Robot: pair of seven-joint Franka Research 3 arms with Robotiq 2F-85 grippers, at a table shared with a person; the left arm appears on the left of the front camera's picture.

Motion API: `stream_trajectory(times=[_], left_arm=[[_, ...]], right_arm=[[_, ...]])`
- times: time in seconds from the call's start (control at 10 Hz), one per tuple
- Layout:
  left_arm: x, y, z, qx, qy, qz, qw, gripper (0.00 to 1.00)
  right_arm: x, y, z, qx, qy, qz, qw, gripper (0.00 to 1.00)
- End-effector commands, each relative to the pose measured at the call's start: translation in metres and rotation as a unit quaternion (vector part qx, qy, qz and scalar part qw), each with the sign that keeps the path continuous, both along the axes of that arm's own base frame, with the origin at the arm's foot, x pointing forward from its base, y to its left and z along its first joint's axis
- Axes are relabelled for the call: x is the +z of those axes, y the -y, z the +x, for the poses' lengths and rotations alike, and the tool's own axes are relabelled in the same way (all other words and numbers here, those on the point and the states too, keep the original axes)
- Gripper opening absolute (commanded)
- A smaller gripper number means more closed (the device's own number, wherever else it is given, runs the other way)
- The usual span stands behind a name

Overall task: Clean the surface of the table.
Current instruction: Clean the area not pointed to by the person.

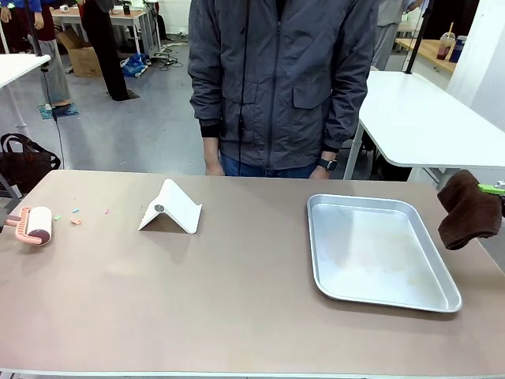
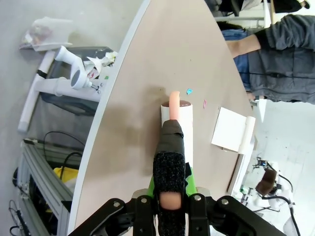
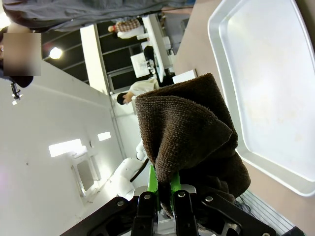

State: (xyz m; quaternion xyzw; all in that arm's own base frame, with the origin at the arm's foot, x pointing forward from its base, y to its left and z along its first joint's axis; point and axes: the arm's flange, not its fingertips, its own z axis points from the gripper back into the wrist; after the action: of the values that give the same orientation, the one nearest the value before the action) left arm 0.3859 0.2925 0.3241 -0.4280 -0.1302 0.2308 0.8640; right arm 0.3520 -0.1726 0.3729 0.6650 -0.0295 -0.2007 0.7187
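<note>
- Tray (image 1: 379, 253) sits at the table's (image 1: 237, 316) 3 o'clock, bare metal inside.
- Right gripper (image 3: 165, 186) clamps a brown cloth (image 1: 469, 212), hanging at 3 o'clock of the tray.
- Left gripper (image 2: 171, 135) pinches the lint roller's (image 1: 38, 225) pink handle at the 9 o'clock edge, coloured scraps (image 1: 76, 221) beside it.
- Wide bare tabletop runs along 6 o'clock.

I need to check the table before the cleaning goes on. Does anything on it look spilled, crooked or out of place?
Yes. A few small coloured scraps lie scattered on the left part of the table, just beside the roller. They look like litter. Nothing else stands out.
</note>
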Motion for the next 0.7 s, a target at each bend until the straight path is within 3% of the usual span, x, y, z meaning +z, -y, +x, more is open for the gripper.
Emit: stream_trajectory(times=[0.0, 0.6], left_arm=[[-0.010, 0.008, 0.008, 0.014, -0.008, 0.024, 1.000, 0.18], [-0.028, 0.035, 0.027, -0.014, -0.033, 0.056, 0.998, 0.18]], right_arm=[[0.003, 0.000, 0.001, 0.001, 0.003, -0.002, 1.000, 0.11], [0.003, 0.000, 0.001, 0.001, 0.003, -0.002, 1.000, 0.11]])
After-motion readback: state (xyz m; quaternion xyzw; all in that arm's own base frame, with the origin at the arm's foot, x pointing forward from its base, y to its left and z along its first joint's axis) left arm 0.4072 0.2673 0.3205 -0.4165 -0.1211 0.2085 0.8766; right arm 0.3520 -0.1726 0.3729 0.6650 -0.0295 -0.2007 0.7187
